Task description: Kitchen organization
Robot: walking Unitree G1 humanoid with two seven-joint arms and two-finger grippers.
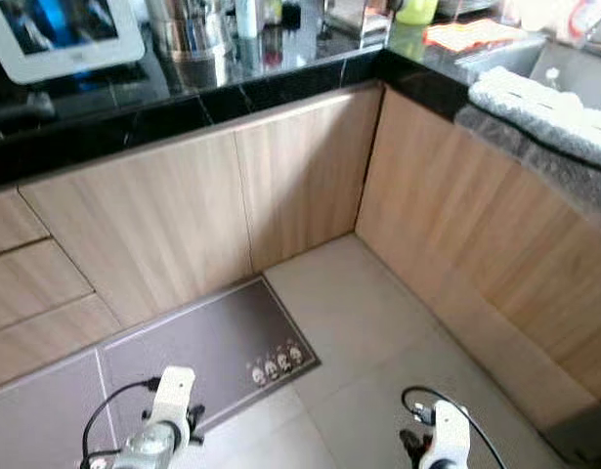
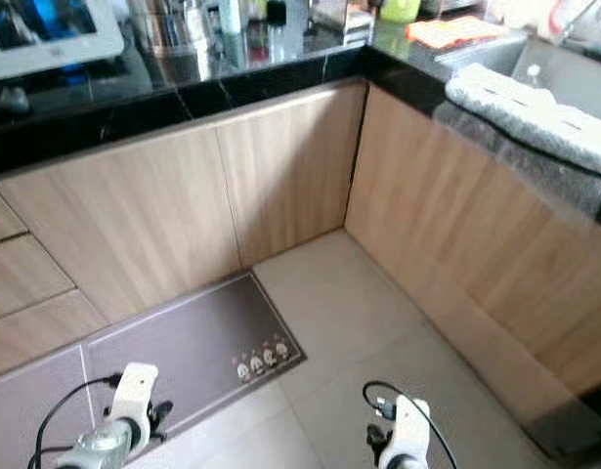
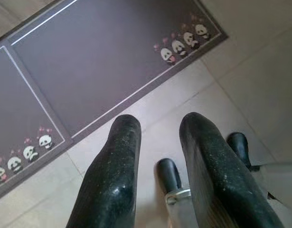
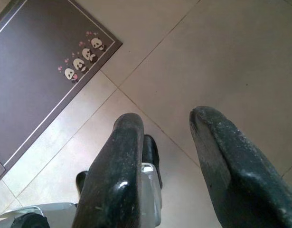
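Observation:
Both arms hang low over the tiled floor, the left arm beside the mat and the right arm further right. My left gripper is open with nothing between its black fingers, above the mat's edge. My right gripper is also open and empty, over bare tiles. On the black L-shaped counter ahead stand a white-framed screen, a steel pot, a green cup and an orange item. A white cloth lies over the counter edge by the sink at the right.
Light wood cabinet doors and drawers run below the counter and meet in a corner ahead. A grey-purple mat with small pandas lies along the left cabinets. Beige floor tiles spread toward the corner.

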